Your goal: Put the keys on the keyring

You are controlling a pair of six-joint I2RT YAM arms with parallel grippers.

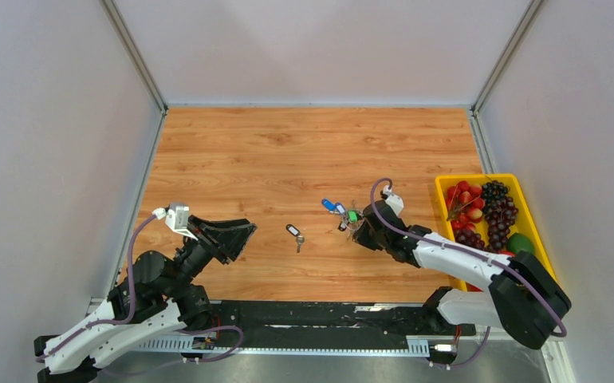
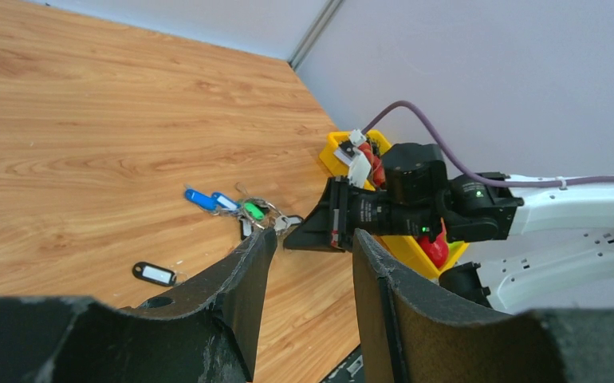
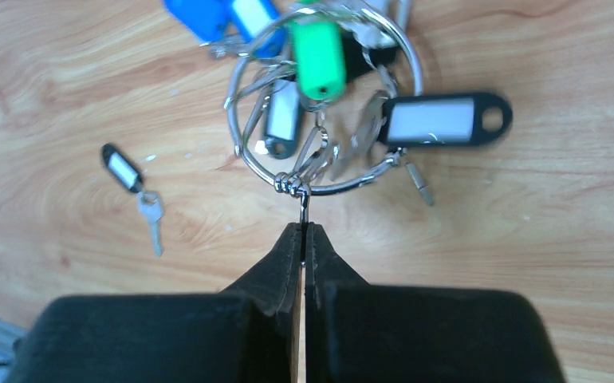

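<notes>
The right gripper (image 3: pixel 304 239) is clenched on the edge of the keyring (image 3: pixel 256 166). The left gripper (image 2: pixel 313 239) stands released and holds nothing.

Shiny metal keyring (image 3: pixel 233 128) (matt wood-grain table (image 1: pixel 288 152))

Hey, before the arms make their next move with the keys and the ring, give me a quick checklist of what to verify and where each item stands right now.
1. Right gripper holding the keyring: ok, shut on a thin wire end at its near edge.
2. Left gripper free for a pick: ok, open and empty.
3. Loose black-tagged key unobstructed: ok, it lies alone on the table, apart from the ring.
4. All keys on the ring: not ok, that one is off.
5. Ring's gap opened for threading: cannot tell.
</notes>
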